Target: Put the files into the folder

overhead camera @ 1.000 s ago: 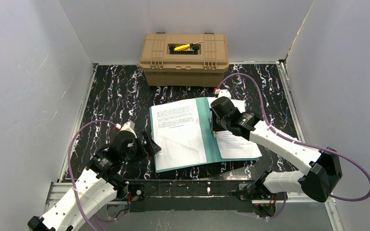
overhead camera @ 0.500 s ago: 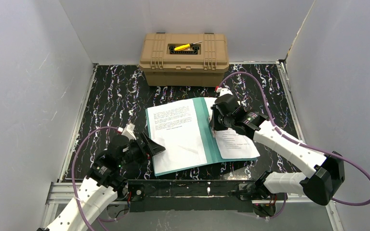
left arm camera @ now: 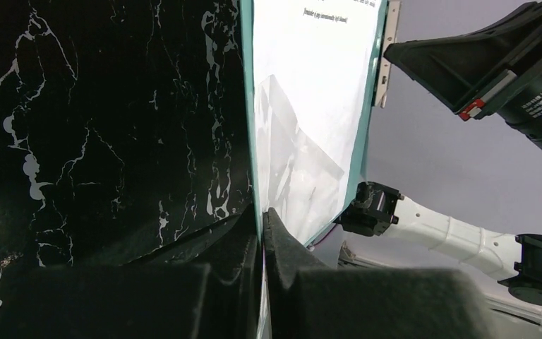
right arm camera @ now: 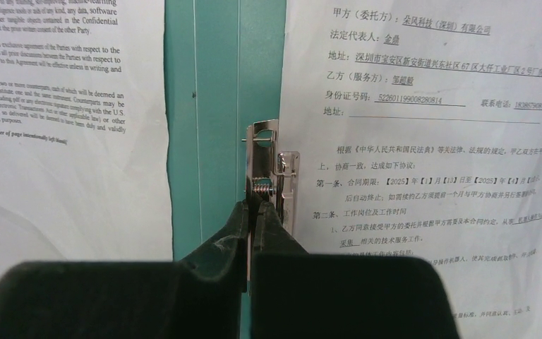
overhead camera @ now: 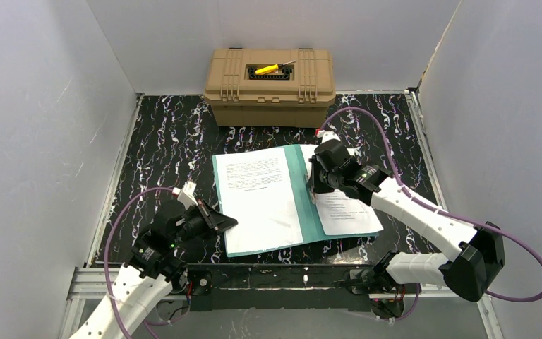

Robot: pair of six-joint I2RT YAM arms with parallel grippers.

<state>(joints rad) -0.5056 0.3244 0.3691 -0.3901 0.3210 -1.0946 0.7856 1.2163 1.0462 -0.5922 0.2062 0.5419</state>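
Observation:
A teal folder (overhead camera: 305, 194) lies open in the middle of the table. One white file (overhead camera: 257, 194) with English text lies on its left leaf. A second file (overhead camera: 346, 215), printed in Chinese, lies on the right leaf beside a metal spring clip (right arm camera: 272, 166). My left gripper (overhead camera: 229, 222) is shut on the folder's left edge (left arm camera: 247, 106) near the front corner, the teal edge running in between the jaws. My right gripper (overhead camera: 314, 189) is shut on the clip's upright lever (right arm camera: 260, 162), over the teal spine strip (right arm camera: 219, 106).
A tan toolbox (overhead camera: 269, 85) stands at the back, a yellow tool (overhead camera: 267, 69) in its lid tray. Bare black marbled tabletop (overhead camera: 162, 148) stretches left of the folder. White walls close in on three sides. Purple cables loop off both arms.
My left gripper went from open to shut on the folder's left edge, and it rose slightly. The folder slid slightly left. The right gripper stayed on the clip.

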